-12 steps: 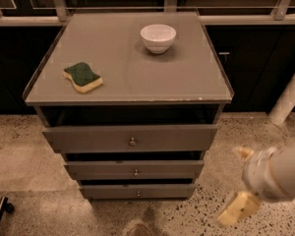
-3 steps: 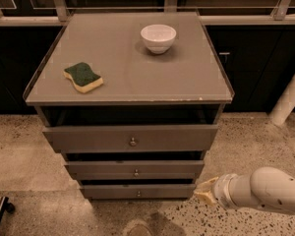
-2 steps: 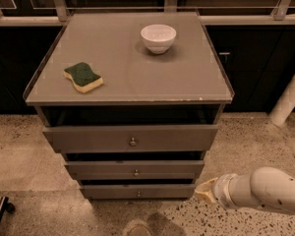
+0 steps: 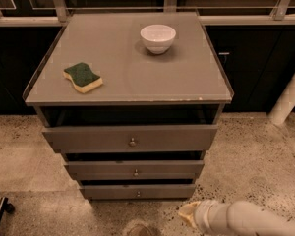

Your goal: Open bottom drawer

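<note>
The bottom drawer [image 4: 137, 191] is the lowest and narrowest of three stacked grey-brown drawer fronts, with a small round metal knob [image 4: 138, 194]. It sits only slightly out from the cabinet. My gripper [image 4: 188, 214] comes in from the lower right on a white arm, low over the floor. Its cream tip lies right of and just below the bottom drawer, apart from the knob.
The middle drawer [image 4: 134, 169] and top drawer [image 4: 131, 138] sit above, the top one pulled out a little. A white bowl [image 4: 158, 37] and a green-and-yellow sponge [image 4: 82, 76] rest on the cabinet top [image 4: 128, 58]. A white post [image 4: 290, 95] stands at right. The floor is speckled terrazzo.
The arm has swung from the right side leftward and down, bringing the gripper tip closer to the bottom drawer. The drawers have not moved.
</note>
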Robot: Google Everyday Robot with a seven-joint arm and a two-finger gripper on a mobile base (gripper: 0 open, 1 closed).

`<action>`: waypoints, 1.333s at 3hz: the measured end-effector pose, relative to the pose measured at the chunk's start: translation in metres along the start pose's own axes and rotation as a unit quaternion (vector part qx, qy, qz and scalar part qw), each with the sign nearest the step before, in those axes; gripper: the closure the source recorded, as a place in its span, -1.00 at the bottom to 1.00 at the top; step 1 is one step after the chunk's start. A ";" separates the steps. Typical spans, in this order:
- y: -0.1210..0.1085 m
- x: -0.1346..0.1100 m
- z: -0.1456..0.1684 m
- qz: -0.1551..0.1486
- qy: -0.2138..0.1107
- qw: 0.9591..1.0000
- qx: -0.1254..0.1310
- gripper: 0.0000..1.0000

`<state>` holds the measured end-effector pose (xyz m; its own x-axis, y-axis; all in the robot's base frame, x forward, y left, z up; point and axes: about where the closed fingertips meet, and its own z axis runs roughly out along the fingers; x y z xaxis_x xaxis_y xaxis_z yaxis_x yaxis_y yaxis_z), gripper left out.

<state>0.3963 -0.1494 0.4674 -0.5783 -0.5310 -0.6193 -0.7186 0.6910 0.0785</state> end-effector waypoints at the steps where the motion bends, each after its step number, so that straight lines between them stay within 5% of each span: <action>1: 0.018 0.032 0.050 0.027 -0.016 1.000 0.001 1.00; 4: -0.007 0.032 0.070 0.051 -0.044 0.997 0.045 1.00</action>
<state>0.4096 -0.1371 0.3924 -0.6074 -0.4136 -0.6783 -0.6184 0.7821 0.0769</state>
